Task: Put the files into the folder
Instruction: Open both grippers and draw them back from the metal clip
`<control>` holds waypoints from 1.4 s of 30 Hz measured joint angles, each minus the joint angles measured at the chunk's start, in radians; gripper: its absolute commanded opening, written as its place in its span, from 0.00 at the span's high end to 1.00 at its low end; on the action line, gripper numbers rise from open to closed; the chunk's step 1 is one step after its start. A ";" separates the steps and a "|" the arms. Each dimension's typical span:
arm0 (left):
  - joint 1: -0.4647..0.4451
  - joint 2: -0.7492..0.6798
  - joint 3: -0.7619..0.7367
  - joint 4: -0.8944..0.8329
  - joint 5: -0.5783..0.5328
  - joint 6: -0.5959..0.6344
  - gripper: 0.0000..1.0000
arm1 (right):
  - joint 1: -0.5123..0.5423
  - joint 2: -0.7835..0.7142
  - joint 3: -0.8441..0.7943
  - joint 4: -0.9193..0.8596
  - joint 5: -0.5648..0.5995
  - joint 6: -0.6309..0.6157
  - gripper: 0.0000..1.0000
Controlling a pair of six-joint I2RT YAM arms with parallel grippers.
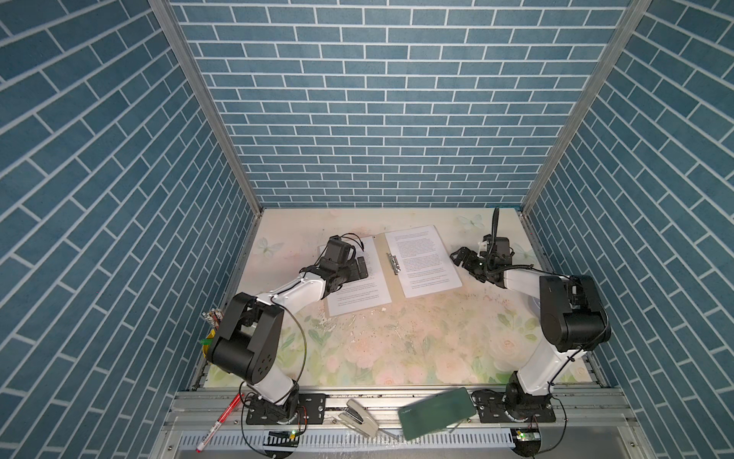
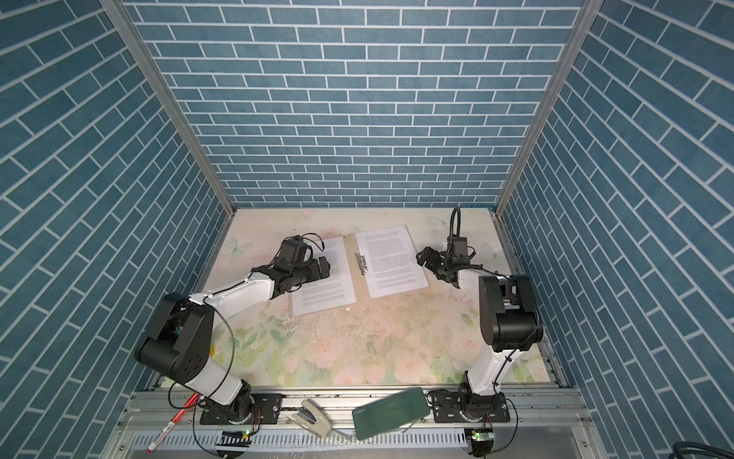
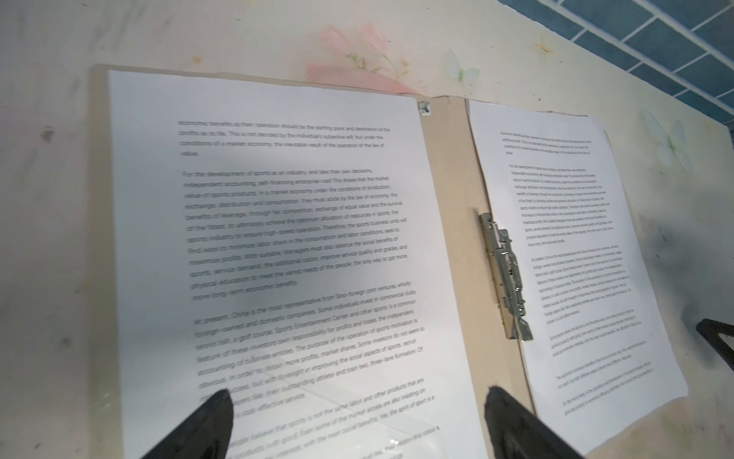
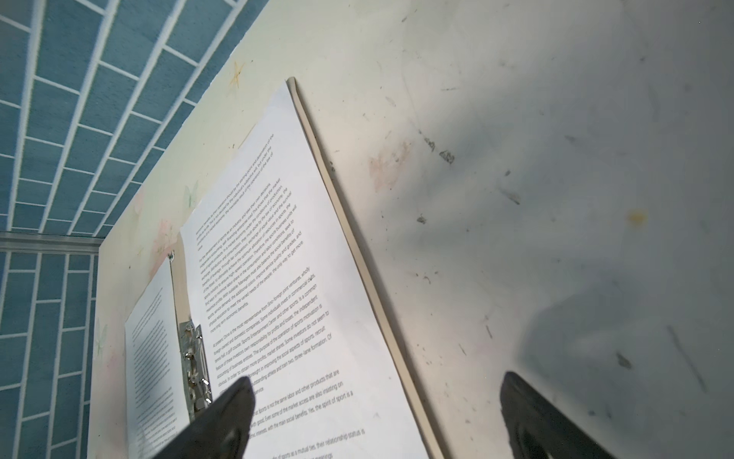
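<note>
Toward the back edge of the desk (image 1: 397,349), about midway along it, the folder (image 3: 449,238) lies open and flat, its metal clip (image 3: 504,274) at the spine. A printed page rests on each flap: the left sheet (image 1: 357,290) and the right sheet (image 1: 423,258). My left fingers (image 1: 363,268) hang spread wide above the left sheet, gripping nothing. My right fingers (image 1: 465,264), equally wide and empty, hover at the folder's right edge.
</note>
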 measured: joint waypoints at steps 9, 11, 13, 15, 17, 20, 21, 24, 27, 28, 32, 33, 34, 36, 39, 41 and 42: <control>0.119 -0.111 -0.138 -0.027 -0.021 0.000 0.00 | -0.013 0.056 0.002 0.070 -0.088 0.001 0.12; 0.143 -0.121 -0.155 -0.034 -0.017 0.000 0.00 | -0.014 0.060 0.003 0.079 -0.100 0.001 0.12; 0.161 -0.129 -0.167 -0.037 -0.015 0.000 0.00 | -0.014 0.060 0.003 0.078 -0.106 0.002 0.12; 0.175 -0.130 -0.174 -0.036 -0.010 0.002 0.00 | -0.014 0.060 0.003 0.077 -0.107 0.002 0.12; 0.189 -0.128 -0.177 -0.036 0.003 0.006 0.00 | -0.014 0.060 0.003 0.076 -0.108 0.001 0.14; 0.205 -0.112 -0.177 -0.031 0.029 0.011 0.00 | -0.014 0.061 0.002 0.076 -0.112 0.001 0.15; 0.208 -0.103 -0.177 -0.028 0.038 0.012 0.00 | -0.014 0.061 0.001 0.076 -0.113 0.001 0.15; 0.212 -0.075 -0.177 -0.018 0.068 0.013 0.00 | -0.014 0.061 -0.002 0.078 -0.114 0.001 0.17; 0.217 -0.049 -0.177 -0.013 0.106 0.015 0.00 | -0.014 0.061 -0.009 0.086 -0.116 0.001 0.18; 0.220 -0.042 -0.177 -0.010 0.119 0.015 0.00 | -0.014 0.061 -0.010 0.089 -0.117 0.001 0.18; 0.227 -0.029 -0.177 0.000 0.154 0.018 0.00 | -0.016 0.061 -0.015 0.093 -0.125 0.001 0.20; 0.227 -0.027 -0.177 0.004 0.163 0.018 0.00 | -0.016 0.061 -0.016 0.093 -0.129 0.001 0.21; 0.227 -0.026 -0.177 0.008 0.171 0.019 0.00 | -0.016 0.061 -0.016 0.093 -0.132 0.001 0.21; 0.228 -0.023 -0.177 0.018 0.183 0.020 0.00 | -0.016 0.061 -0.018 0.093 -0.135 0.001 0.21; 0.228 -0.016 -0.177 0.036 0.203 0.022 0.00 | -0.016 0.061 -0.019 0.094 -0.140 0.001 0.22; 0.229 -0.012 -0.177 0.048 0.218 0.022 0.00 | -0.016 0.061 -0.021 0.096 -0.143 0.001 0.22; 0.229 -0.010 -0.177 0.054 0.225 0.022 0.00 | -0.016 0.061 -0.022 0.097 -0.145 0.002 0.22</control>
